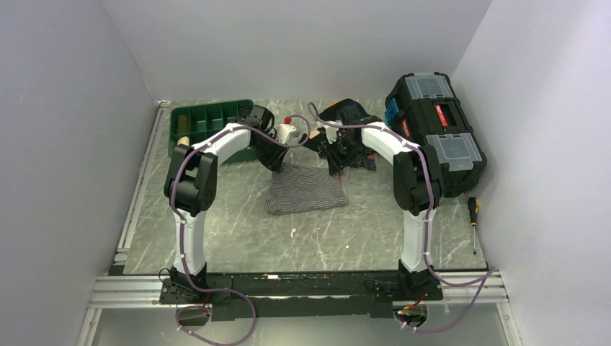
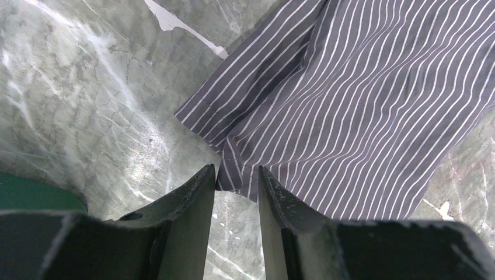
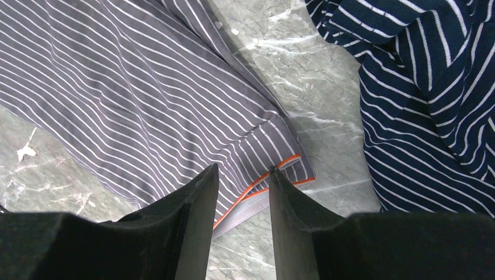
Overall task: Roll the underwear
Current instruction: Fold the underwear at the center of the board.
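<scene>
From above, the underwear (image 1: 306, 191) lies flat on the marble table (image 1: 238, 223), and both arms reach to its far edge: the left gripper (image 1: 277, 162) is at the far-left corner of the underwear, the right gripper (image 1: 336, 167) at its far-right corner. On the near side of the underwear, bare marble runs to the arm bases, and more lies bare to its left. The green tray (image 1: 209, 121) stands beyond its far-left corner, the black toolbox (image 1: 436, 130) well off to its right, with a screwdriver (image 1: 473, 216) nearer the right wall. In the left wrist view, the two dark fingers (image 2: 192, 204) stand apart, and a hemmed corner of the underwear lies just between their tips, with marble showing in the gap behind it. In the right wrist view, the fingers (image 3: 195, 204) are likewise spread, with the orange-trimmed band at the corner of the underwear in the gap between them. A navy striped garment (image 3: 420, 105) lies beside that corner, and a strip of bare marble separates it from the underwear.
</scene>
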Controlling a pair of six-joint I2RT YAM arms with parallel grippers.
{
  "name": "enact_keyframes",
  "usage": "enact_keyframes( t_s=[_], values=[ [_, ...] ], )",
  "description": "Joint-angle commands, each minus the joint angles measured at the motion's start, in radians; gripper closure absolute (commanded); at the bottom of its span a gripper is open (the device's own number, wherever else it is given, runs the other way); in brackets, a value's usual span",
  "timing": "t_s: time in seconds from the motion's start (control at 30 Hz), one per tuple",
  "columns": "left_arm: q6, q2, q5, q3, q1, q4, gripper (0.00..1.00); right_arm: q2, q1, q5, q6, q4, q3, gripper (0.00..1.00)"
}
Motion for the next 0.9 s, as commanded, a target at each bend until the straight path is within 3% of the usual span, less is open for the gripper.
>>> enact_keyframes(
  t_s=[0.0,0.37,0.87],
  values=[
    [0.000,-0.033,0.009,0.018,-0.007,0.003,0.62,-0.024,-0.009,-0.013,0.010,0.027,0.004,0.61],
    [0.002,-0.032,0.010,0.019,-0.008,0.001,0.62,-0.060,-0.028,-0.021,0.009,0.028,-0.013,0.61],
    [0.008,-0.021,0.008,0.025,-0.013,-0.005,0.62,0.023,-0.030,-0.070,0.011,0.011,0.032,0.63]
  ],
)
